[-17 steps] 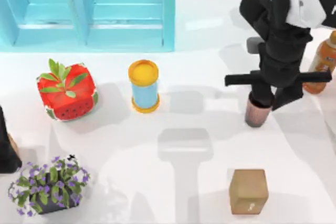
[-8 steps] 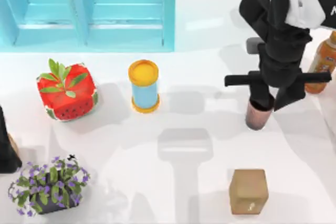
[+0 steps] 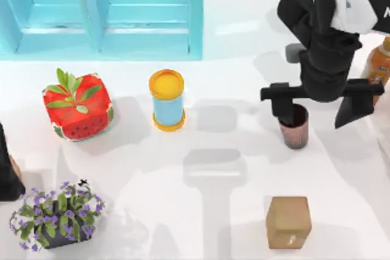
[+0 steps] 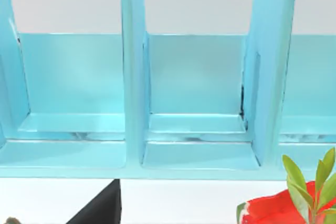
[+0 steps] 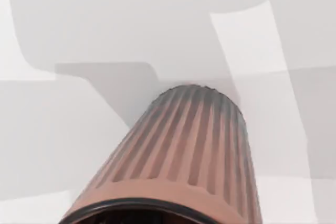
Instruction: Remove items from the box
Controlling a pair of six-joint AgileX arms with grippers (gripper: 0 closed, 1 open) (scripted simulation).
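The dark reddish-brown ribbed cup (image 3: pixel 294 127) stands upright on the white table at the right, its ribbed wall close up in the right wrist view (image 5: pixel 184 150). My right gripper (image 3: pixel 317 114) hovers just above and beside it, open, with one finger (image 3: pixel 282 109) at the cup's rim and the other finger (image 3: pixel 353 111) far off to the right. The tan cardboard-coloured cube (image 3: pixel 288 221) rests near the front edge, below the cup. The light blue box (image 3: pixel 103 16) stands at the back left, and its compartments (image 4: pixel 194 103) look bare. My left arm (image 3: pixel 7 172) is parked at the left edge.
A red watermelon-print cube with leaves (image 3: pixel 77 106) and a blue cylinder with a yellow lid (image 3: pixel 167 100) stand in front of the box. A pot of purple flowers (image 3: pixel 56 214) is at the front left. An orange bottle (image 3: pixel 379 68) stands at the right edge.
My right gripper's fingers have spread apart and let go of the cup, which now stands free on the table. The left arm has not moved.
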